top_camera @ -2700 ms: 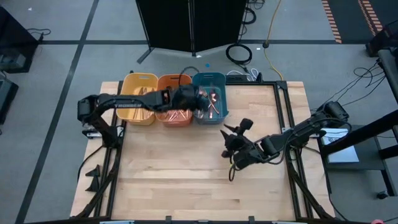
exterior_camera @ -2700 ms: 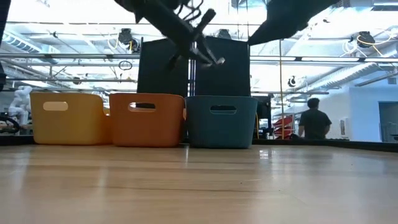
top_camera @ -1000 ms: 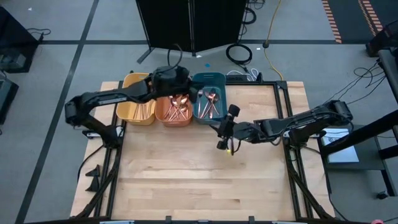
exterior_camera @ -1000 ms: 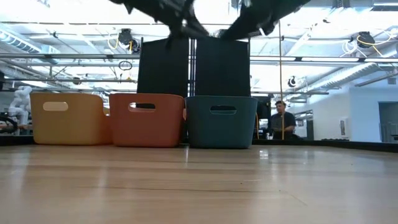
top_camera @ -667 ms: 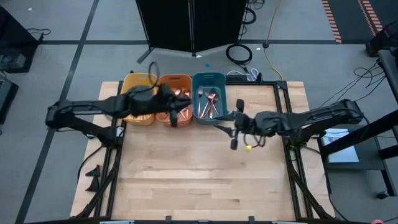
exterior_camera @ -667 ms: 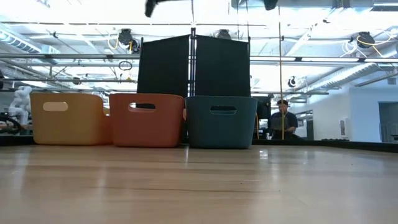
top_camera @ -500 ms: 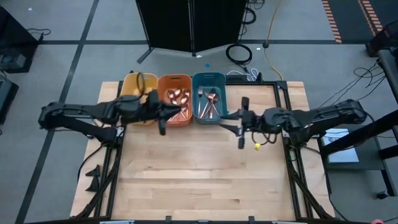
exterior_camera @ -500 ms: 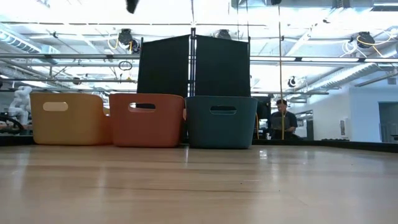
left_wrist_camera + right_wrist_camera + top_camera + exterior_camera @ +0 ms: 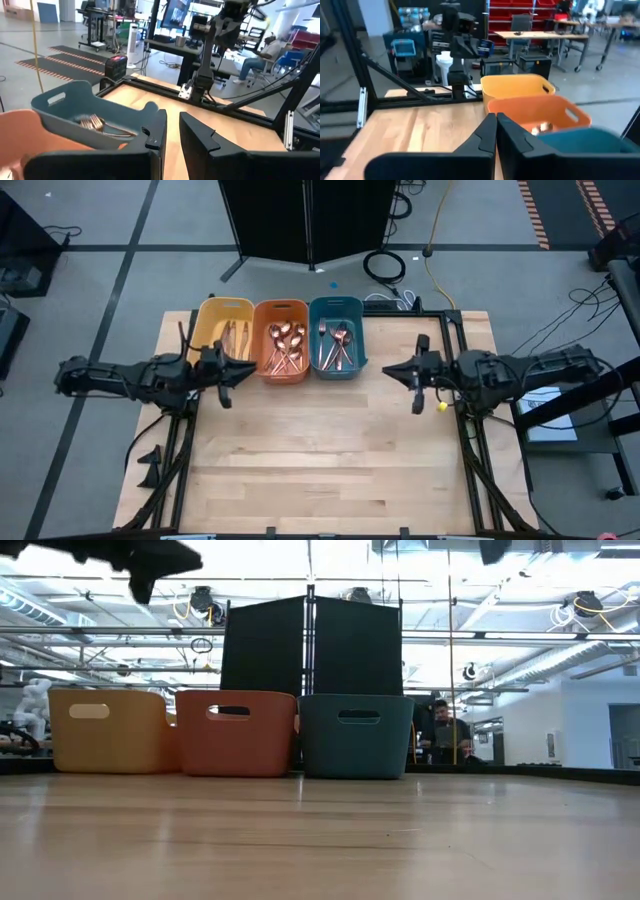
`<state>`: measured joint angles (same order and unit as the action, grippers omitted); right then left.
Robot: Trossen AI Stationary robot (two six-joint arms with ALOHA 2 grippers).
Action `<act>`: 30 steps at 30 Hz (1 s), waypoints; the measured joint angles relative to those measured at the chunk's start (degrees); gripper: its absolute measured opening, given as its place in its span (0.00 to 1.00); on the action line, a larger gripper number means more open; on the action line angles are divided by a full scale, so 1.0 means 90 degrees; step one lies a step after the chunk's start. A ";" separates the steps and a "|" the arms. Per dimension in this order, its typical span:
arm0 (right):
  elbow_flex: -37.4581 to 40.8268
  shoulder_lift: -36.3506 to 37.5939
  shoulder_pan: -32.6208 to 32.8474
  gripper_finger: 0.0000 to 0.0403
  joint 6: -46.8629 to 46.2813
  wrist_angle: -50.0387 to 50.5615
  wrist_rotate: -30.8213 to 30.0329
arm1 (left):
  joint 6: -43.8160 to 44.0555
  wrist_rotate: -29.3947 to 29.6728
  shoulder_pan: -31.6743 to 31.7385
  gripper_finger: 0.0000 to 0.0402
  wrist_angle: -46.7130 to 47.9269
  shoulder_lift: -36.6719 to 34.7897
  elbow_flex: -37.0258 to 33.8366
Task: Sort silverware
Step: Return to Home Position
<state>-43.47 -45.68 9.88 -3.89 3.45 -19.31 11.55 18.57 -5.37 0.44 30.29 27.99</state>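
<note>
Lying binned, silverware (image 9: 286,345) near left gripper (image 9: 236,374)

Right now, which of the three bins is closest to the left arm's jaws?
The yellow bin, at the row's left end; the orange bin and teal bin sit farther off.

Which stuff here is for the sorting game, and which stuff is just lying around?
For the job: knives in the yellow bin, spoons in the orange bin, forks in the teal bin; left arm and right arm, at the table's sides.
Just lying about: yellow cable, black cable coil, dark screen, person far off.
</note>
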 joint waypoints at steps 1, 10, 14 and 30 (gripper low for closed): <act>0.0284 0.0195 -0.0020 0.00 -0.0187 -0.0121 0.0002 | 0.0002 0.0000 0.0000 0.12 -0.0041 -0.0165 -0.0175; 0.2649 0.1321 -0.0225 0.00 -0.1164 -0.1948 0.0511 | 0.0011 -0.0436 0.0015 0.12 -0.1087 -0.0840 -0.1628; 0.3358 0.1692 -0.0274 0.00 -0.1466 -0.2286 0.0515 | 0.0075 -0.0463 0.0110 0.12 -0.1075 -0.1095 -0.1742; 0.4741 0.3694 -0.0274 0.00 -0.1808 -0.1921 0.0466 | 0.0517 -0.0590 0.0153 0.12 -0.0368 -0.2808 -0.2687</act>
<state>-0.80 -12.43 7.42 -20.16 -13.84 -15.11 16.21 13.26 -3.99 -2.87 5.01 3.81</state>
